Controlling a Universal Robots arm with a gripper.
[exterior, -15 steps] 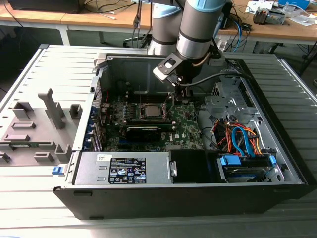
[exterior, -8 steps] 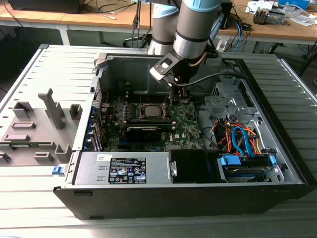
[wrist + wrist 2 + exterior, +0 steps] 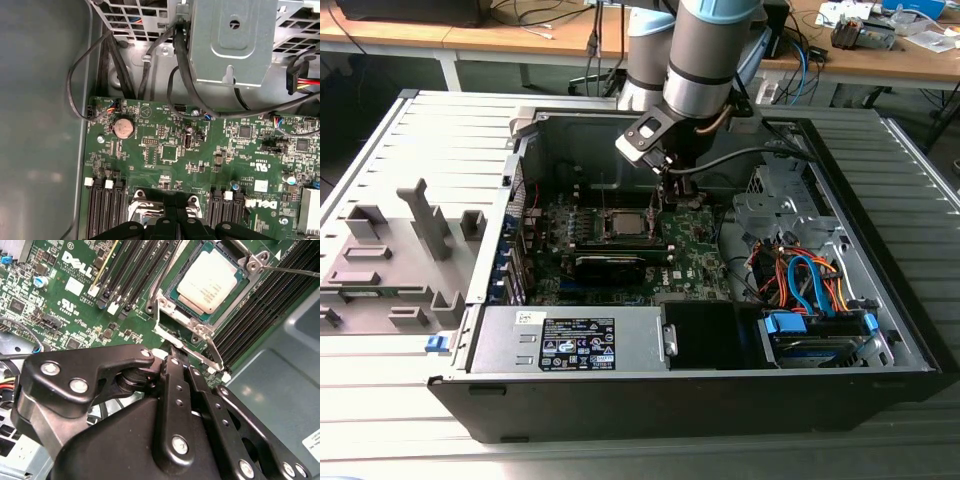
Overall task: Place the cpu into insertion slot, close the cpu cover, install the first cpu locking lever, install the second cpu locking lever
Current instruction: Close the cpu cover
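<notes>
Gripper (image 3: 173, 354) has its 2 black fingers (image 3: 176, 405) close together, w/ the tips down at a corner of the slot (image 3: 200, 330). Can't tell if anything is pinched btw them.

The cpu (image 3: 210, 284) sits in the slot, w/ its shiny silver top facing up. The slot's silver rim lies flat round it. In the second wrist view the tips are right at a thin bent lever (image 3: 214, 351) on the slot edge nearest the gripper. Touching or not, can't tell. A straight lever (image 3: 292, 271) sticks out from the far slot corner, over the black RAM rails (image 3: 270, 310) just beside the slot.

In the exterior view the gripper (image 3: 665, 200) hangs from the grey arm (image 3: 705, 60), just to the exterior view's right of the slot (image 3: 625, 222), inside the open PC case (image 3: 670, 405). A long black card (image 3: 610, 265) lies just beside the slot, on the camera side. The pwr box (image 3: 570, 340) is farther that same way. Blue & orange cables (image 3: 810, 285) are well to the exterior view's right of the slot. A grey rack (image 3: 400, 250) stands outside the case, well to the exterior view's left of the slot.

In the first wrist view the fingers cover part of the slot (image 3: 145, 205). A round coin battery (image 3: 123, 127) sits on the green board (image 3: 150, 172), apart from the slot. Black cables (image 3: 200, 95) & a grey metal box (image 3: 232, 40) are farther from the slot still.
</notes>
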